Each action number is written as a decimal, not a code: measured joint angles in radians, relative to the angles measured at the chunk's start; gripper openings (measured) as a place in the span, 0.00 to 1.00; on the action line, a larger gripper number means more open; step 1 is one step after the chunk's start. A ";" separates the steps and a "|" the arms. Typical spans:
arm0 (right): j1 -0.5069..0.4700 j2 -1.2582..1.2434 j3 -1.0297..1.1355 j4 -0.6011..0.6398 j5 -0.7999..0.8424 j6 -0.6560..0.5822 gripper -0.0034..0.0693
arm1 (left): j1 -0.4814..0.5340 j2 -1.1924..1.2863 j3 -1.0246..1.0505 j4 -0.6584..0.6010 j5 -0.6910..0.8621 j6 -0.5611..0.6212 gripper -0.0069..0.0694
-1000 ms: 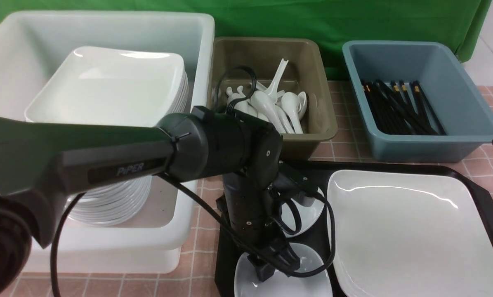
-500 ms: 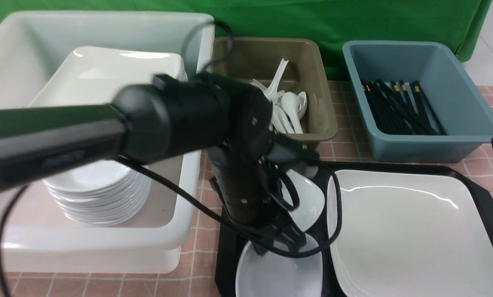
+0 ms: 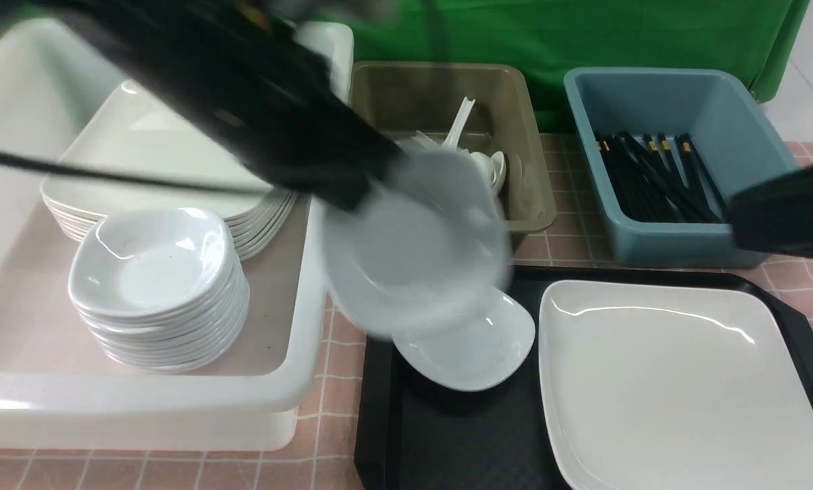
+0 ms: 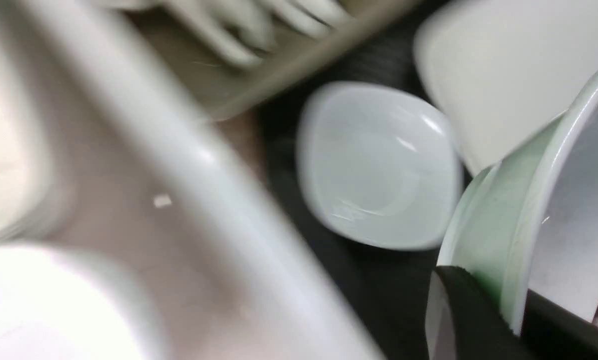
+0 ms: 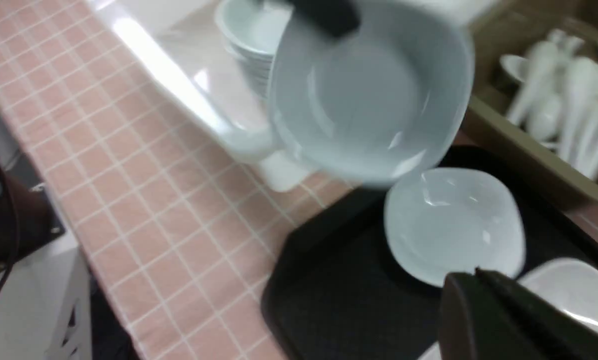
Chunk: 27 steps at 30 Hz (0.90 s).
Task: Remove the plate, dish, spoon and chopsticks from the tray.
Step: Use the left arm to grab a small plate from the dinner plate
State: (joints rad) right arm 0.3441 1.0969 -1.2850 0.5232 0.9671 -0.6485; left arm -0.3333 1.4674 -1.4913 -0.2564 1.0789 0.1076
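White dish aloft, plate waiting
Left gripper (image 3: 369,187) pinches one dish (image 3: 416,248) by its rim; a loose pinch could let it swing into the white bin's wall. Plate (image 3: 678,388) lies on the tray (image 3: 460,442); right gripper (image 5: 479,280), closed, empty.

From between our arms, the front view faces forward and slants down, taking in the tray (image 3: 474,435) below the left pincer (image 3: 369,180), and the blue bin (image 3: 705,235) farther ahead. Our left wrist view looks closely past the left pincer and its raised dish (image 4: 509,215), down onto the tray. From behind the right pincer (image 5: 479,287), our right wrist view looks down across the tray toward the left pincer. We share the low dish (image 3: 474,347), white bin (image 3: 304,340) and olive bin (image 3: 539,170) among all three.
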 joint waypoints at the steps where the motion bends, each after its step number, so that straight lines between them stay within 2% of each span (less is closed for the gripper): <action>1: 0.030 0.027 -0.011 0.004 -0.002 -0.013 0.09 | 0.080 -0.021 0.014 -0.026 -0.001 0.013 0.11; 7: 0.210 0.173 -0.092 -0.003 -0.033 -0.022 0.09 | 0.500 -0.072 0.193 -0.212 -0.074 0.095 0.11; 10: 0.270 0.239 -0.146 -0.007 -0.050 -0.021 0.09 | 0.628 -0.066 0.305 -0.298 -0.155 0.141 0.11; 13: 0.306 0.297 -0.202 -0.007 -0.062 -0.015 0.09 | 0.662 -0.051 0.391 -0.347 -0.227 0.169 0.11; 18: 0.324 0.337 -0.248 -0.009 -0.067 -0.010 0.09 | 0.649 -0.015 0.443 -0.372 -0.257 0.218 0.16; 21: 0.328 0.340 -0.258 -0.010 -0.073 -0.010 0.09 | 0.626 0.008 0.446 -0.319 -0.266 0.233 0.32; 22: 0.328 0.340 -0.257 -0.010 -0.073 -0.010 0.09 | 0.625 0.008 0.446 -0.319 -0.266 0.234 0.34; 24: 0.328 0.340 -0.261 -0.056 -0.060 -0.001 0.09 | 0.619 0.001 0.434 -0.221 -0.245 0.233 0.54; 27: 0.328 0.335 -0.262 -0.150 -0.041 0.083 0.09 | 0.619 -0.021 0.393 -0.132 -0.191 0.195 0.68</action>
State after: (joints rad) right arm 0.6723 1.4317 -1.5468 0.3732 0.9263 -0.5657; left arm 0.2861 1.4461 -1.0982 -0.3885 0.8875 0.3030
